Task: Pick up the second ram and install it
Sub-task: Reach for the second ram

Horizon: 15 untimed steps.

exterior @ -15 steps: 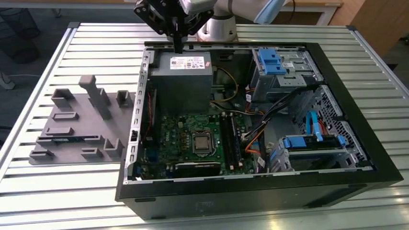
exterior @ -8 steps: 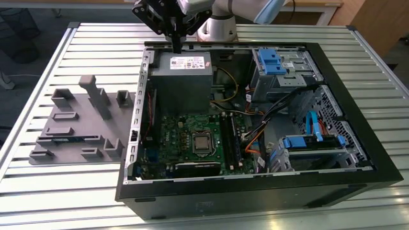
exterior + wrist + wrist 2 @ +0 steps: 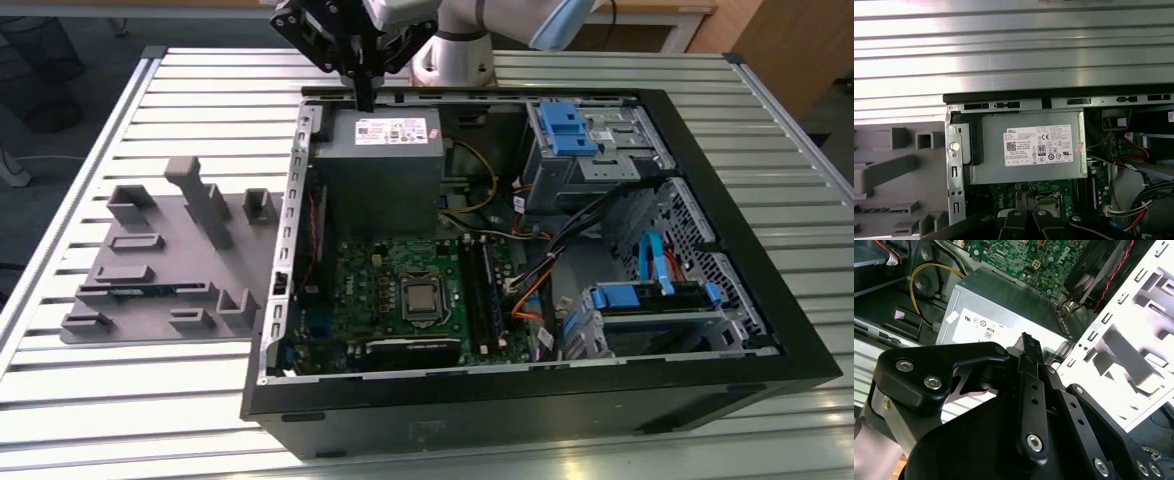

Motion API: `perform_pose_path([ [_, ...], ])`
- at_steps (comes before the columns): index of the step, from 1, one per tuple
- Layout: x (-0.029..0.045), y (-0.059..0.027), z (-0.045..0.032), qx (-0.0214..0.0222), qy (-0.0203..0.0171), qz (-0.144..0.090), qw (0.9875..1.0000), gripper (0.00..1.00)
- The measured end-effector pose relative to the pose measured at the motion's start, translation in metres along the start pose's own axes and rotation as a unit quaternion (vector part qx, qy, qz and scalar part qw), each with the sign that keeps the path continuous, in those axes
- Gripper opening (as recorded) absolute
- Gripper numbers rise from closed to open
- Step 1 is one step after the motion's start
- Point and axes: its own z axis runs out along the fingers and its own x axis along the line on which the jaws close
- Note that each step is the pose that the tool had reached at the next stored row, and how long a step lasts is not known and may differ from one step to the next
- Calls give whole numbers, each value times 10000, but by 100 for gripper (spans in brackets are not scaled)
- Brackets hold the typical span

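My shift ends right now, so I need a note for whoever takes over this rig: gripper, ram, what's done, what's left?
Gripper: shut and empty, hanging over the power supply near the far edge of the case in the exterior view.
Ram: lying in the grey tray on the exterior view's left, outside the case, well away from the gripper.
Done: nothing on this ram; it has not been picked up.
Left: the pick-up and the install into the black slots.
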Motion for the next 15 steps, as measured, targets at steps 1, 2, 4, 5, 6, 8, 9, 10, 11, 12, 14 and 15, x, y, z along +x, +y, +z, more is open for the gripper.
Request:
perform_pose_path([
  [1, 5, 0, 0, 0, 0, 0, 10000, 11],
  [2, 10, -1, 0, 0, 0, 0, 10000, 11],
  [4, 18, -1, 0, 0, 0, 0, 10000, 11],
  [5, 23, -2, 0, 0, 0, 0, 10000, 11],
  [6, 27, -2, 0, 0, 0, 0, 10000, 11],
  [8, 35, -3, 0, 0, 0, 0, 10000, 11],
  [9, 39, -3, 0, 0, 0, 0, 10000, 11],
  [10, 43, -3, 0, 0, 0, 0, 10000, 11],
  [11, 45, -4, 0, 0, 0, 0, 10000, 11],
  [12, 48, -4, 0, 0, 0, 0, 10000, 11],
  [14, 55, -4, 0, 0, 0, 0, 10000, 11],
  [15, 59, -5, 0, 0, 0, 0, 10000, 11],
])
